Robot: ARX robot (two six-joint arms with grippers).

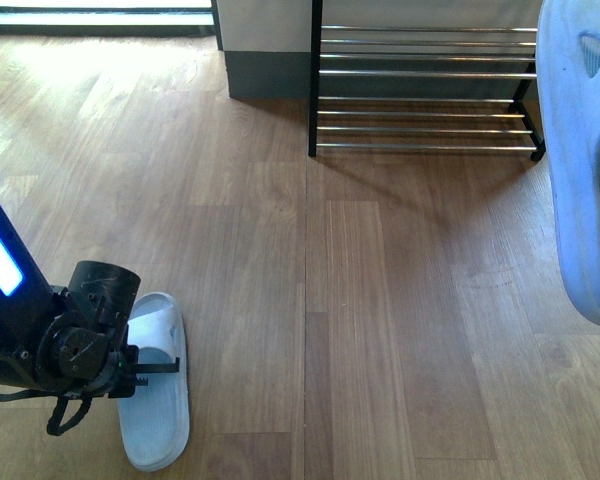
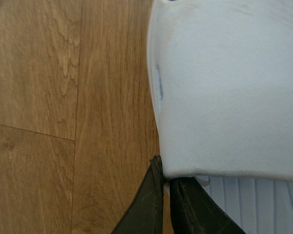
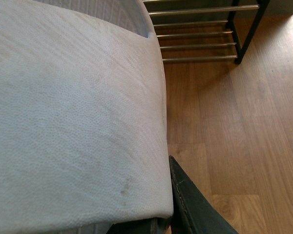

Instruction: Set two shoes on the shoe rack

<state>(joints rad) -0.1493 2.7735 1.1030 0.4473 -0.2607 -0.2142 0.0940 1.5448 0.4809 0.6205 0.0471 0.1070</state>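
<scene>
Raised sandal (image 1: pixel 580 180), frame right, clamped in my right gripper (image 3: pixel 166 219); floor sandal (image 1: pixel 160 400), lower left, strap pinched by left gripper (image 2: pixel 165 187). Risk, I judge: edge grips slipping before shoe rack (image 1: pixel 420 72), upper centre.

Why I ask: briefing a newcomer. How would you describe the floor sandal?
From the shoe rack, come back across the wood floor to the near left. The pale sandal lies flat beside the left pincer; its twin hangs raised, far right.

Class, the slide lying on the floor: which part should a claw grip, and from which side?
Likely the strap. The slide lies sole-down, and its strap arches over the footbed, so one finger can slip under from the open heel end, nearest the robot.
</scene>
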